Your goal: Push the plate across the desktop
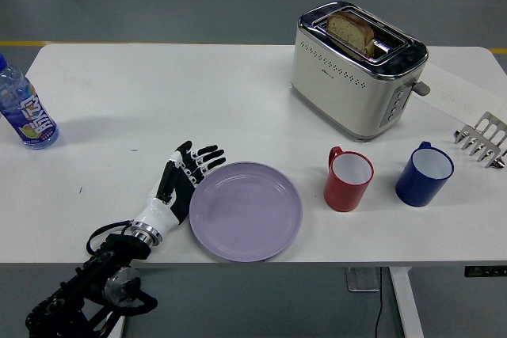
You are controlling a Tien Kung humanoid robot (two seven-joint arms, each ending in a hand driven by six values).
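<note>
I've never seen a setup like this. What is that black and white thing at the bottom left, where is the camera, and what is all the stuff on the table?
That thing is the robot's left hand, a five-fingered hand on a black arm coming in from the lower left. The camera sits high on the robot's own side, looking forward and down, so the near edge of the white table runs along the bottom. The right arm is out of the picture.

The hand holds nothing. Its fingers are spread flat against the left rim of the purple plate, the position for sliding it sideways rather than lifting it.

Also on the table: a red mug just right of the plate, a blue mug, a cream toaster with bread in its slot, a blue bottle at the far left, and a metal rack at the right edge.
</note>
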